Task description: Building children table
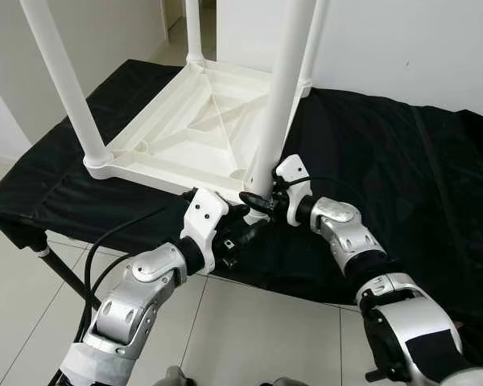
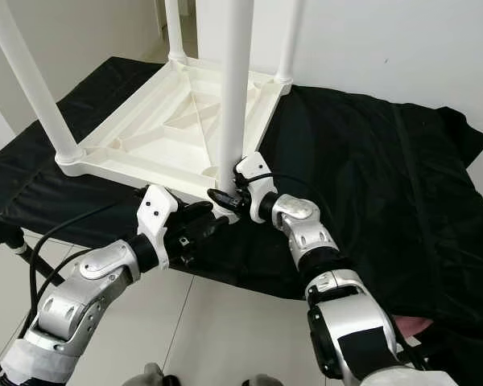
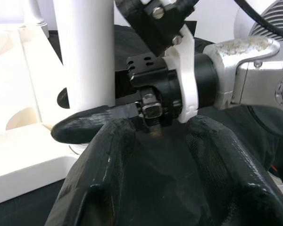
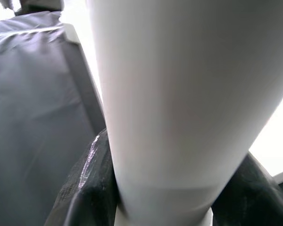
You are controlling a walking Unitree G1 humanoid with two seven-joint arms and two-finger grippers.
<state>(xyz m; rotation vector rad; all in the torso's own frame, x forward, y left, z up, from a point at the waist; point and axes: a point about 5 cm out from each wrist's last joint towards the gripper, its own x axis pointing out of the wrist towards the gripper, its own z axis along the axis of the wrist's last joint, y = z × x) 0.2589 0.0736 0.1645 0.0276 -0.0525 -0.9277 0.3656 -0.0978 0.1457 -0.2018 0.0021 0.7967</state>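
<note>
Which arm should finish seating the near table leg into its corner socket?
Right. The right gripper already clasps the near table leg just above its socket on the upturned tabletop; the left gripper sits open below, holding nothing.

A: What colour is the upturned children's table [image 1: 195, 133]?
B: Plain white, ribbed underside and all four legs, the near leg [image 1: 283, 88] included. The cloth [image 1: 402, 161] over the counter is solid black, unpatterned.
A: And the right tool [image 1: 258, 203]?
B: Black fingers [image 3: 82, 128] on a white mount, silver arm. The left tool [image 1: 248, 232] matches. Below them the floor [image 1: 249, 330] is pale grey tile with thin dark grout lines.
</note>
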